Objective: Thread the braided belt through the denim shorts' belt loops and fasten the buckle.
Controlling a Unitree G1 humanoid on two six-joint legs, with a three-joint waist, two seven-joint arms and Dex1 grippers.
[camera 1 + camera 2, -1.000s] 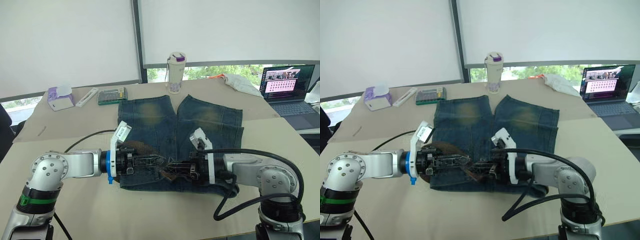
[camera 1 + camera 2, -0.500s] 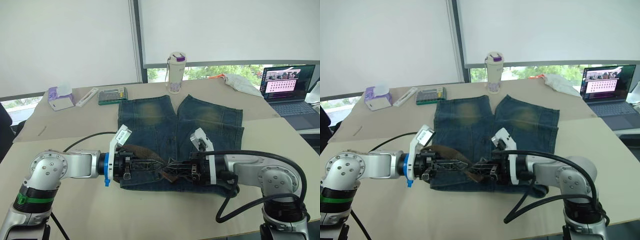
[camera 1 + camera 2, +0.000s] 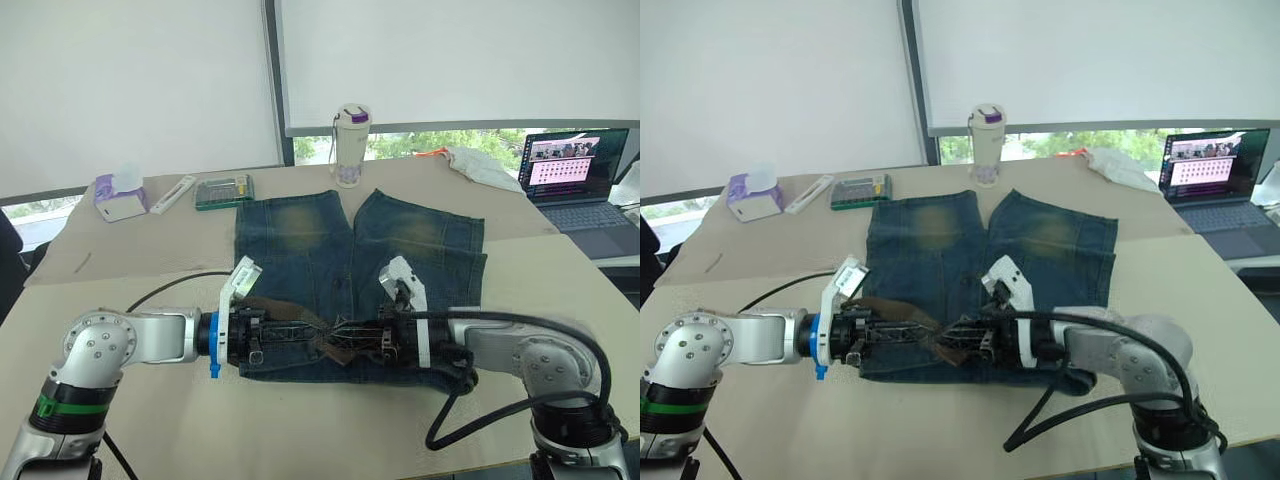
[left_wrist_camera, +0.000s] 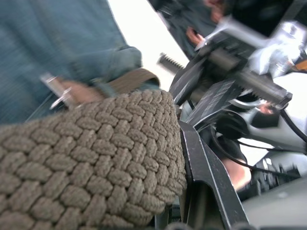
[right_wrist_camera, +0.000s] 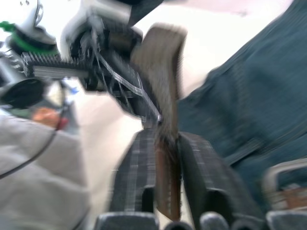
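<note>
The denim shorts (image 3: 400,235) lie flat on the table, waistband toward me. The braided belt (image 3: 285,305) arcs up over the waistband between my two grippers, which meet there tip to tip. My left gripper (image 3: 305,335) is shut on the woven strap (image 4: 86,158), pressed against its finger (image 4: 206,172). My right gripper (image 3: 345,340) is open; the strap's end (image 5: 165,191) stands loosely between its fingers. A fold of denim, perhaps a belt loop (image 4: 117,62), crosses the strap. The silver buckle (image 5: 283,175) lies on the denim beside the right gripper.
Behind the shorts stands a white bottle (image 3: 352,145). At the back left are a tissue box (image 3: 120,195), a white stick (image 3: 175,193) and a green case (image 3: 224,190). A laptop (image 3: 580,170) and a white cloth (image 3: 480,165) sit at the back right.
My left gripper has closed on the belt's strap and sunk slightly toward the waistband. The right gripper's fingers have loosened around the strap's end. The shorts have not moved.
</note>
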